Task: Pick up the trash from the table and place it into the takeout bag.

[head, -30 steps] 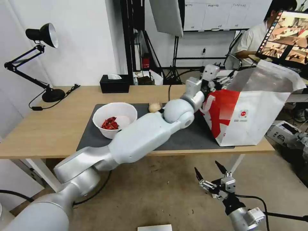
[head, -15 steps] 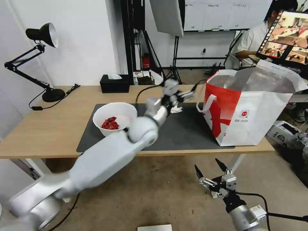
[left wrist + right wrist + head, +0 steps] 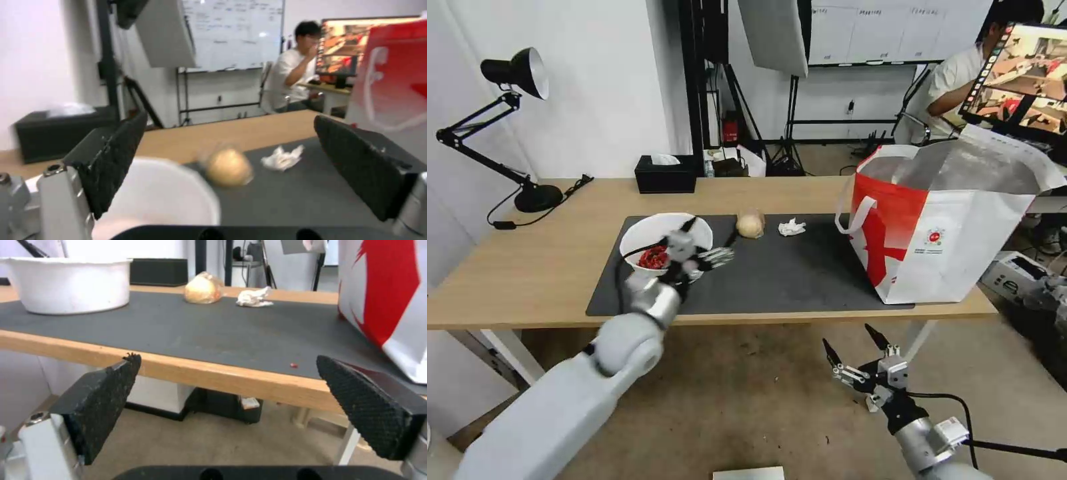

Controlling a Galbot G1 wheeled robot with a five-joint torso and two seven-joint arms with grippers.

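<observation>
The left gripper [image 3: 702, 248] hides part of the bowl [image 3: 657, 235]. In the left wrist view the bowl [image 3: 164, 196] and wrapped bun are blurred, the bag [image 3: 393, 83] cut off.

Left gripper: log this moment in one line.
left gripper: open, over bowl | right gripper: open, below table edge | wrapped bun, tissue: on mat | bag: upright

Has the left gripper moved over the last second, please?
Yes. The left gripper has swung back from the takeout bag, across the dark grey mat, to the white bowl, jaws open and empty.
</observation>
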